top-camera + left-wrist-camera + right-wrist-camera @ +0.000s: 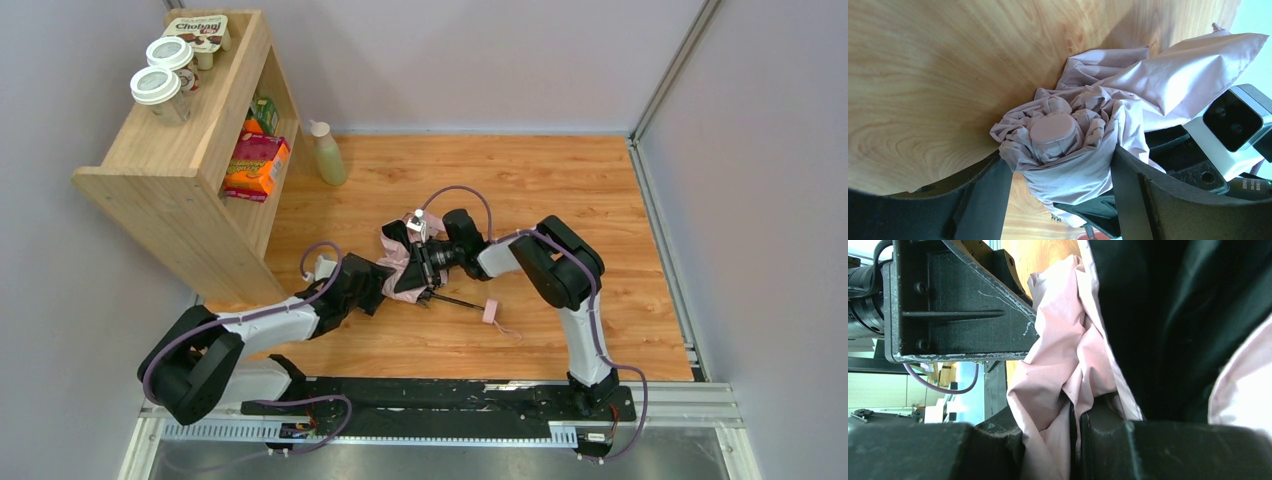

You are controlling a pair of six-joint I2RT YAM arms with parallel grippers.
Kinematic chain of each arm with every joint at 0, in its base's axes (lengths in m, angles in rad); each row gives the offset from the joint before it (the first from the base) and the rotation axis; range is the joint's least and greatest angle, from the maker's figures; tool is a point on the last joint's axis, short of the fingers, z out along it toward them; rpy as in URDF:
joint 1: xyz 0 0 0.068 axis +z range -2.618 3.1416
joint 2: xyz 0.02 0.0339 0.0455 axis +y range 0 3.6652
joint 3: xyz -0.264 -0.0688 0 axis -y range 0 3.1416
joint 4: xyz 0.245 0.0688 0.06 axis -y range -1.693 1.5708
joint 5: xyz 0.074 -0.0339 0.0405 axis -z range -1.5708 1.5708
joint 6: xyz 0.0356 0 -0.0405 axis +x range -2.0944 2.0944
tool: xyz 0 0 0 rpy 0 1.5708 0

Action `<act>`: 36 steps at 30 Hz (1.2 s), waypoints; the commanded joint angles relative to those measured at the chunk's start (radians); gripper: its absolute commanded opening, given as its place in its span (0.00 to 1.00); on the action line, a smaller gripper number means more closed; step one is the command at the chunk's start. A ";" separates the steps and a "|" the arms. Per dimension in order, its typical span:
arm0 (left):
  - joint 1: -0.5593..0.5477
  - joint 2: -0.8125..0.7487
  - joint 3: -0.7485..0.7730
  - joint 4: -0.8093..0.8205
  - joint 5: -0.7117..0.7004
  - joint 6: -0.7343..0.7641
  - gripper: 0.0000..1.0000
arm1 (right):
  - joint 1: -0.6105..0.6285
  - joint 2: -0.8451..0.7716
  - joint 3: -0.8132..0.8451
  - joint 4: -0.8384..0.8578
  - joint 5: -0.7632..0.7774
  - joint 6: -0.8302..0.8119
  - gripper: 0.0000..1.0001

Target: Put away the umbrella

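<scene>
The umbrella (398, 262) lies on the wooden floor between both arms, its pale pink canopy crumpled. Its thin black shaft (455, 299) runs right to the small pink handle (491, 311). My left gripper (375, 280) stands open at the canopy's left end. In the left wrist view the bunched canopy top with its round pink cap (1050, 129) sits between the wide black fingers (1130, 195), and the fabric brushes them. My right gripper (425, 262) is shut on the umbrella from the right. In the right wrist view pink fabric (1058, 355) is pinched between its fingertips (1108, 440).
A wooden shelf (180, 150) stands at the back left, with paper cups (160, 90) on top and snack boxes (255, 165) inside. A pale green bottle (327, 155) stands beside it. Walls close in the floor at the back and right.
</scene>
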 commanded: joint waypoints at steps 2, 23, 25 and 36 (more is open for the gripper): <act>-0.022 0.099 0.029 -0.238 -0.016 -0.106 0.75 | 0.049 0.097 -0.046 -0.433 0.027 -0.086 0.00; -0.033 0.169 0.076 -0.363 -0.019 0.004 0.00 | 0.098 -0.126 0.087 -0.818 0.266 -0.346 0.54; -0.033 0.166 0.091 -0.407 -0.008 0.007 0.00 | 0.098 -0.239 0.092 -0.865 0.369 -0.373 0.70; -0.022 0.162 0.144 -0.547 0.070 -0.011 0.00 | 0.347 -0.818 -0.300 -0.478 1.116 -0.698 0.93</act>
